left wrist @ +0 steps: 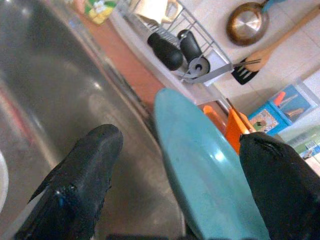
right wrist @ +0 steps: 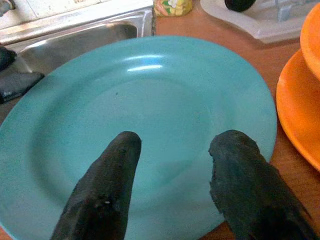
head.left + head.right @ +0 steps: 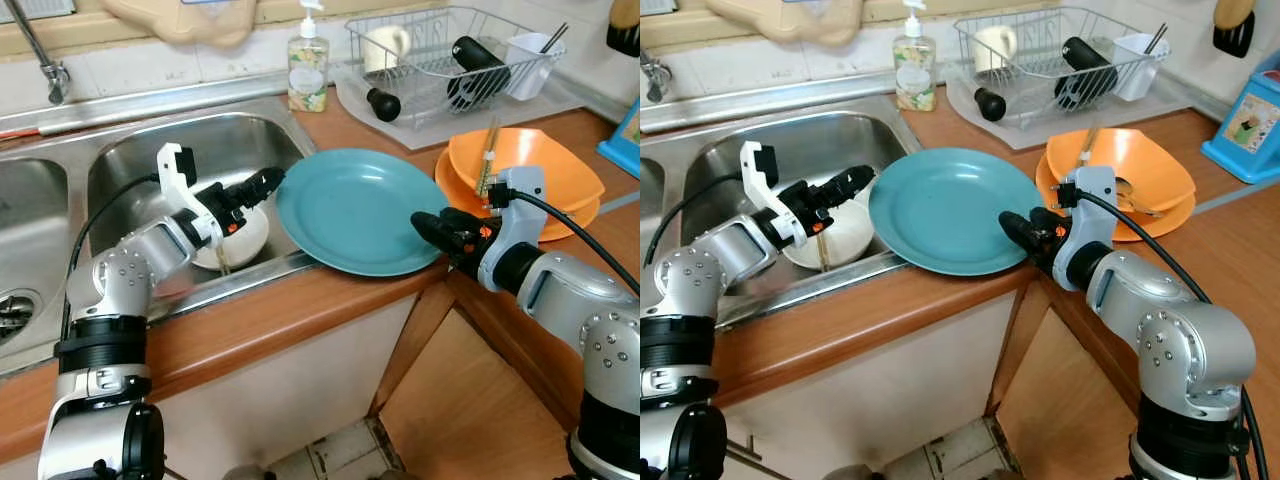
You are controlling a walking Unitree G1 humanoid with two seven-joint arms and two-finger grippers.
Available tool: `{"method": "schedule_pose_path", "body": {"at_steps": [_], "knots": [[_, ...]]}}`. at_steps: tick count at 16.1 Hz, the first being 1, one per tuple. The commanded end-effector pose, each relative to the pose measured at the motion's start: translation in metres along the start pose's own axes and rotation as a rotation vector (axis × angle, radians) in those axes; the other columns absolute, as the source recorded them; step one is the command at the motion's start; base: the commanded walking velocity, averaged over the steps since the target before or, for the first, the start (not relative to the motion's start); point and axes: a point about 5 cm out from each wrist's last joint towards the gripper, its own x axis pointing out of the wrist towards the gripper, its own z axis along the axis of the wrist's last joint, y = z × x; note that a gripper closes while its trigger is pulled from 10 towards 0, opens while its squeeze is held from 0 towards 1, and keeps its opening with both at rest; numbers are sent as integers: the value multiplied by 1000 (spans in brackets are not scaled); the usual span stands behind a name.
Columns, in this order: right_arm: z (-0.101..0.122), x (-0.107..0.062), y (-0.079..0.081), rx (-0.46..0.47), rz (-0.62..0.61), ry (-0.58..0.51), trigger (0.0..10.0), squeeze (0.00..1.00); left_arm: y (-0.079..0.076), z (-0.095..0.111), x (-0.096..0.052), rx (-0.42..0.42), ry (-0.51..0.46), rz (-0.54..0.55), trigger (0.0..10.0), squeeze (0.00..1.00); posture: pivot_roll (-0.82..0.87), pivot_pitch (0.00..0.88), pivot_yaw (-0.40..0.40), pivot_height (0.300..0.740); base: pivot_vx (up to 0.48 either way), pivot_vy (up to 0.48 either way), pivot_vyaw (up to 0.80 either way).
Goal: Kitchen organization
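A large teal plate (image 3: pixel 352 208) leans across the sink's right rim and the wooden counter. My left gripper (image 3: pixel 266 184) is open at the plate's left edge, over the sink. In the left wrist view the plate's rim (image 1: pixel 200 165) stands between its two spread fingers (image 1: pixel 95 160). My right gripper (image 3: pixel 426 228) is open at the plate's right edge. Its two fingers (image 2: pixel 115 170) hover apart just above the plate's face (image 2: pixel 150 95). A white bowl (image 3: pixel 243 243) lies in the sink basin (image 3: pixel 135 160) under the left gripper.
Stacked orange bowls (image 3: pixel 540 170) holding chopsticks sit right of the plate. At the back, a wire dish rack (image 3: pixel 440 50) holds a mug, black items and a cup. A soap bottle (image 3: pixel 308 68) stands behind the sink. A blue box (image 3: pixel 1248 118) is far right.
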Motion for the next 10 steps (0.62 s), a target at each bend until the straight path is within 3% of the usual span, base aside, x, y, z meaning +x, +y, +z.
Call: {"method": "schedule_pose_path", "body": {"at_steps": [1, 7, 8, 9, 10], "knots": [[-2, -1, -6, 17, -18, 13, 10000, 1000, 3, -6, 3, -14, 30, 24, 10000, 0, -133, 0, 46, 740, 0, 0, 0], [-8, 2, -9, 23, 2, 32, 10000, 1000, 0, -19, 19, -49, 122, -7, 10000, 0, -133, 0, 53, 740, 0, 0, 0], [-9, 3, -9, 18, 9, 34, 10000, 1000, -1, -20, 21, -57, 128, -17, 5098, 0, -133, 0, 53, 740, 0, 0, 0], [-9, 3, -8, 16, 13, 34, 10000, 1000, -1, -21, 23, -57, 129, -18, 4588, 0, -133, 0, 53, 740, 0, 0, 0], [-9, 4, -8, 14, 19, 31, 10000, 1000, 0, -20, 25, -66, 125, -18, 0, 0, -132, 0, 54, 740, 0, 0, 0]]}}
